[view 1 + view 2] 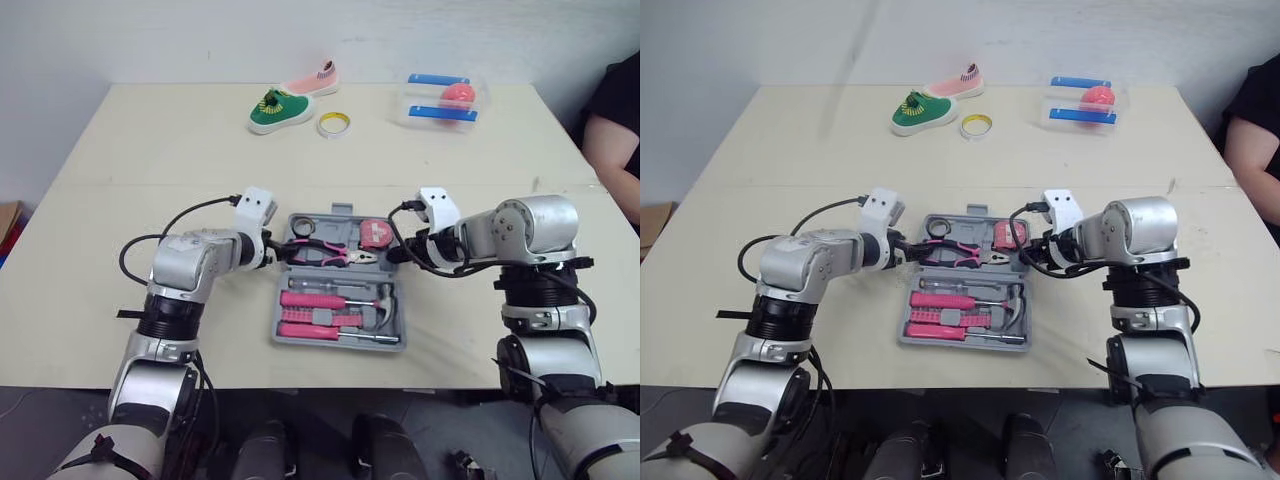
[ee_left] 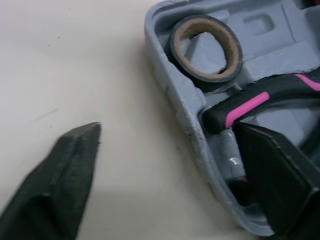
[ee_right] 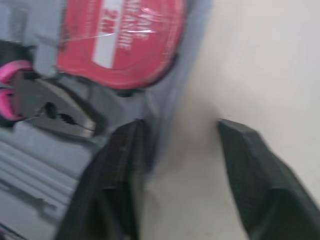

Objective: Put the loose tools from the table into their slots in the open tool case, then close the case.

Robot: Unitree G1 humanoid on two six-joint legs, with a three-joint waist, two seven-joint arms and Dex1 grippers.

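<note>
Pliers [image 1: 335, 255], tape measure [image 1: 376, 233] and hammer [image 1: 335, 299] lie slotted in the tool case [image 1: 277, 325]. The left gripper [image 1: 283, 250] and right gripper [image 1: 399, 252] straddle its edges, fingers spread. Closing remains.

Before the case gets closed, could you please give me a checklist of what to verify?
1. Case wall between the left jaws: ok, open astride it.
2. Opposite wall between the right jaws: ok, open astride it.
3. Pliers seated flat: cannot tell.
4. Tape measure and tape roll in their recesses: ok.
5. Hammer in the near half: ok.
6. Person's arm clear of the case: ok, beyond the table's right edge.
</note>
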